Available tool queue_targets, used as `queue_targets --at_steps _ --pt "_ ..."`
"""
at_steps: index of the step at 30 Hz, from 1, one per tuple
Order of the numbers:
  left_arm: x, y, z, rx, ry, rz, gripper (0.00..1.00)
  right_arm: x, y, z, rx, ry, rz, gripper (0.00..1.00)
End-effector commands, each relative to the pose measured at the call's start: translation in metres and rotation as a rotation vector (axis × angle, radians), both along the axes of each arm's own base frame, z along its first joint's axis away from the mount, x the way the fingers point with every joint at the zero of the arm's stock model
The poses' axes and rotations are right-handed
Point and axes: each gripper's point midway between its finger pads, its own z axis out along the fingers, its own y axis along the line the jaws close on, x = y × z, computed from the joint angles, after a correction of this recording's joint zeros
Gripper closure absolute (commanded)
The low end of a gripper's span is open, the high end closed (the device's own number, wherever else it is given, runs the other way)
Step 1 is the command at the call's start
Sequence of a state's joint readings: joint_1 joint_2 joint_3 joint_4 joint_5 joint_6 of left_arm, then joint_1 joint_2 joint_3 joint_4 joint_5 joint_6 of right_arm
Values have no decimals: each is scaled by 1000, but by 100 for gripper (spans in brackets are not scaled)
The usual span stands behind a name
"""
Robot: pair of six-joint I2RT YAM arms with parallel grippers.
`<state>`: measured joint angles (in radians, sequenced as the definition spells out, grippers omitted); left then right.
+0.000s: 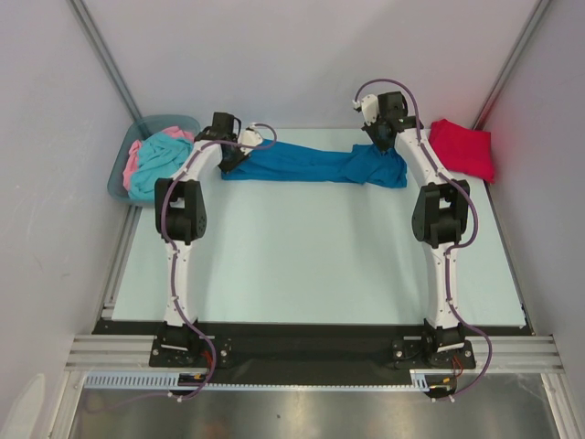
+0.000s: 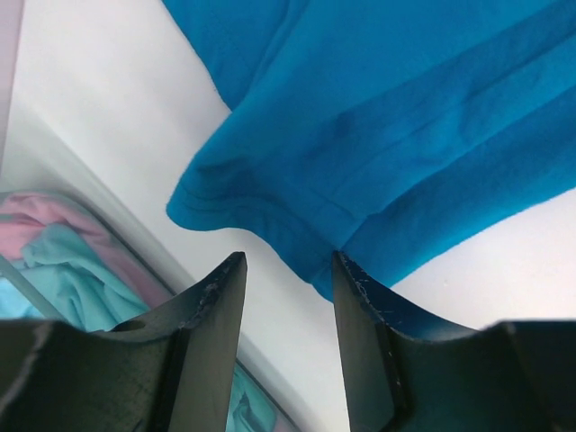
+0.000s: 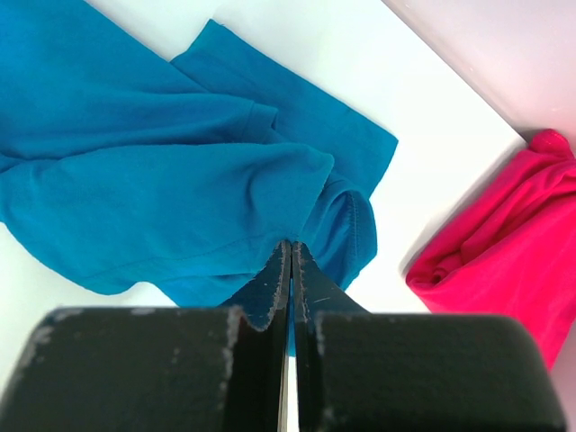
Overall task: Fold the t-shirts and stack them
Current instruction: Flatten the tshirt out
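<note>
A deep blue t-shirt (image 1: 311, 165) lies stretched across the far part of the table between my two arms. My left gripper (image 1: 230, 157) is open at its left end; in the left wrist view the shirt's hem (image 2: 360, 144) lies just beyond the gripper (image 2: 288, 261), with nothing between the fingers. My right gripper (image 1: 382, 146) is shut on a fold of the blue shirt (image 3: 180, 180) at its bunched right end, as the right wrist view (image 3: 291, 247) shows. A bright red shirt (image 1: 462, 146) lies folded at the far right (image 3: 513, 234).
A grey-blue plastic bin (image 1: 137, 142) at the far left holds turquoise (image 1: 157, 169) and pink (image 1: 134, 155) shirts; it shows in the left wrist view (image 2: 54, 261). White walls stand on the left, right and far sides. The table's pale mat (image 1: 311, 265) stretches toward the arm bases.
</note>
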<state>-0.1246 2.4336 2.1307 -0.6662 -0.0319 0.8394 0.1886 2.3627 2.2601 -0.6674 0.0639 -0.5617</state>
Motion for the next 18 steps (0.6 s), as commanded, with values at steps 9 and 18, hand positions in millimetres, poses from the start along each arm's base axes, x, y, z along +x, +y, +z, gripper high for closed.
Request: queue_targets --at_steps 9,18 --pt "12 6 10 3 -43 2 51 5 4 41 -5 -95 10 100" --pt "6 6 4 -1 -19 1 52 6 4 41 -14 -98 12 100"
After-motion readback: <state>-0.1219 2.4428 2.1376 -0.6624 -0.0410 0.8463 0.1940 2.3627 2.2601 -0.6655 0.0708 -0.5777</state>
